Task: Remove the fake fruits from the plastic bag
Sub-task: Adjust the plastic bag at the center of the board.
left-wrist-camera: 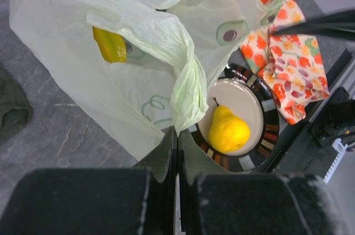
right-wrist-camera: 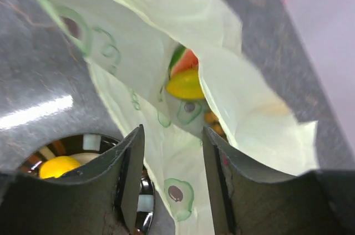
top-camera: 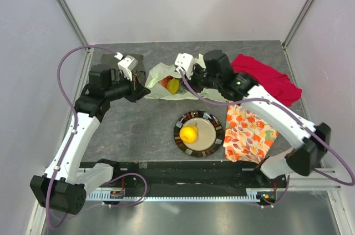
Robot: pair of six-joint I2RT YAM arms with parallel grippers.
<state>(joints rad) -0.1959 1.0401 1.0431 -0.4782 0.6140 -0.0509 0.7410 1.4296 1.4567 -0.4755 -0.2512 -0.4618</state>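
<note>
Fake fruits (right-wrist-camera: 184, 77) lie inside the plastic bag (left-wrist-camera: 72, 69), straight ahead of our right claw (right-wrist-camera: 172, 135), half open and empty; our left claw (left-wrist-camera: 177, 138) is clamped on the bag's edge.

Inside the plastic bag (right-wrist-camera: 138, 24), a melon slice (right-wrist-camera: 183, 60) and yellow piece (right-wrist-camera: 186, 85) peek out half-covered; a brownish blur (right-wrist-camera: 212, 117) beneath them is unidentifiable.
</note>
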